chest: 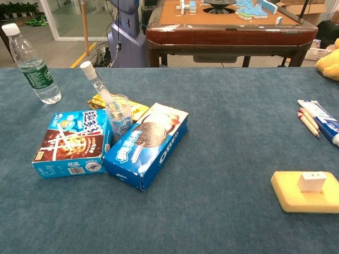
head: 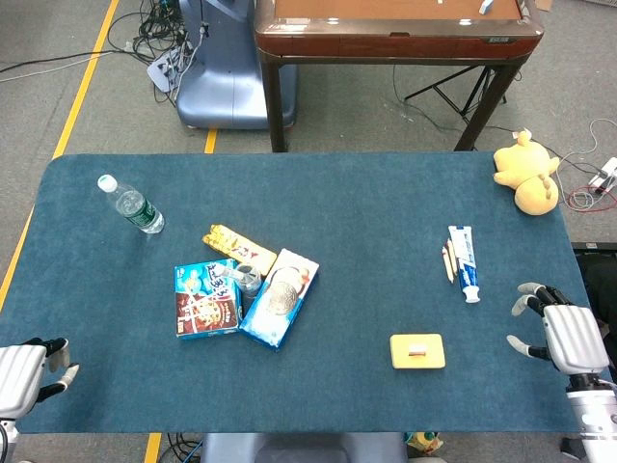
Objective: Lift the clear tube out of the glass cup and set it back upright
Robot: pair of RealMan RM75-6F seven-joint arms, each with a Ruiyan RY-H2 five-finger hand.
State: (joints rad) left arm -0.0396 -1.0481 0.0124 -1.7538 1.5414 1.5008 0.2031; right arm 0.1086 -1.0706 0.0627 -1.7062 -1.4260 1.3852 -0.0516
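Both of my robot hands sat empty with fingers apart at the surface's [head: 386,241] near corners, the left robot hand [head: 29,371] half cut off, the right robot hand [head: 554,328] clear. The clear tube [chest: 98,82] leaned tilted in the glass cup [chest: 119,116], wedged between snack boxes [chest: 71,143]; the head view barely resolved it.

Surface: a table [head: 366,222] covered in blue felt.
Left part: a water bottle [head: 131,204] stands upright.
Centre: two blue biscuit boxes [chest: 71,143], a yellow packet [head: 238,247] and a glass cup [chest: 118,116] are grouped together.
Right part: a toothpaste tube [head: 464,261], pencils [head: 448,260], a yellow sponge [head: 416,351] and a plush toy [head: 526,174] are placed apart.
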